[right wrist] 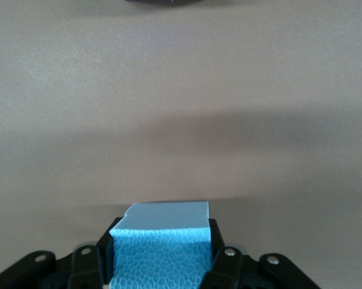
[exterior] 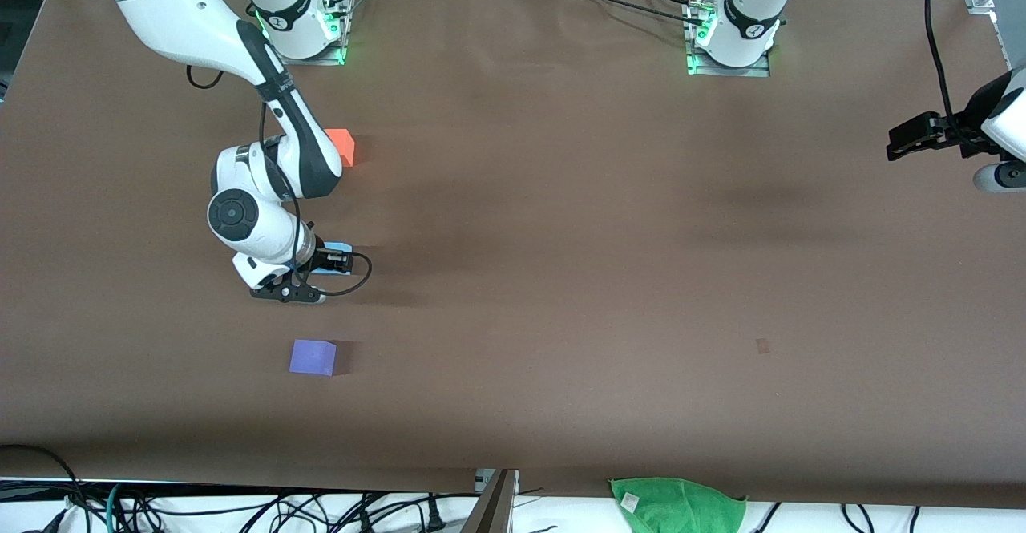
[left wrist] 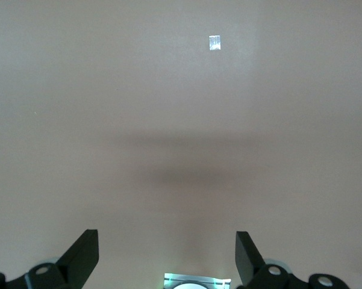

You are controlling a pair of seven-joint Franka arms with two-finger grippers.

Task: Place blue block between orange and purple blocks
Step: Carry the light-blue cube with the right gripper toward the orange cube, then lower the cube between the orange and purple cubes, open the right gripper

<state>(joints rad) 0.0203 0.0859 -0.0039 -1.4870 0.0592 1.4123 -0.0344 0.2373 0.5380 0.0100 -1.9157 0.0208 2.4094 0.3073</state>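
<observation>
My right gripper (exterior: 295, 296) is shut on the light sky-blue block (right wrist: 162, 241), which fills the gap between its fingers (right wrist: 102, 250) in the right wrist view. In the front view the hand hides most of that block. The gripper hangs low over the table between the orange block (exterior: 342, 145), which lies nearer the robots' bases, and the purple block (exterior: 313, 357), which lies nearer the front camera. I cannot tell whether the blue block touches the table. My left gripper (exterior: 904, 142) waits open and empty (left wrist: 167, 253) at the left arm's end of the table.
A green cloth (exterior: 677, 505) lies at the table's front edge. A small patch of tape (exterior: 762, 345) sits on the brown table cover and also shows in the left wrist view (left wrist: 215, 43). Cables run below the front edge.
</observation>
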